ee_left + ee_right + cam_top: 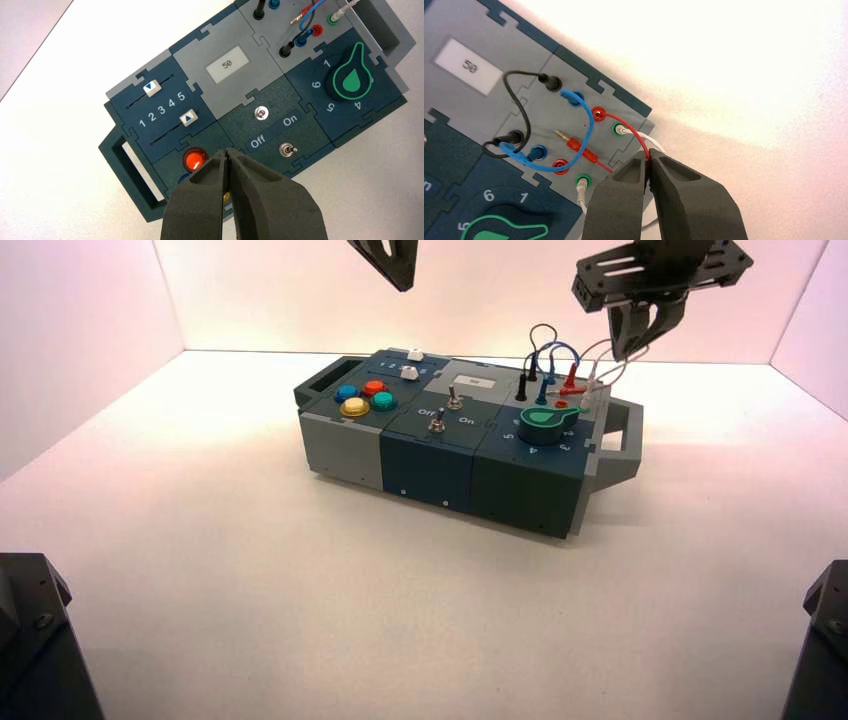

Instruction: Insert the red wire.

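The red wire (629,127) has one plug seated in the far red socket (597,114). Its thin cable runs into my right gripper (647,159), which is shut on the cable above the box's wire panel (539,115). The wire's other red plug (575,146) lies loose on the panel with its metal tip bare, beside the empty near red socket (559,163). In the high view the right gripper (628,348) hangs over the wires, with the seated red plug (570,374) below it. My left gripper (227,152) is shut and empty above the button corner.
A black wire (516,100), a blue wire (586,125) and a white wire (582,192) are plugged in on the same panel; the blue one crosses over the loose red plug. A green knob (548,419), two toggles (446,410), sliders and coloured buttons (364,398) fill the box top.
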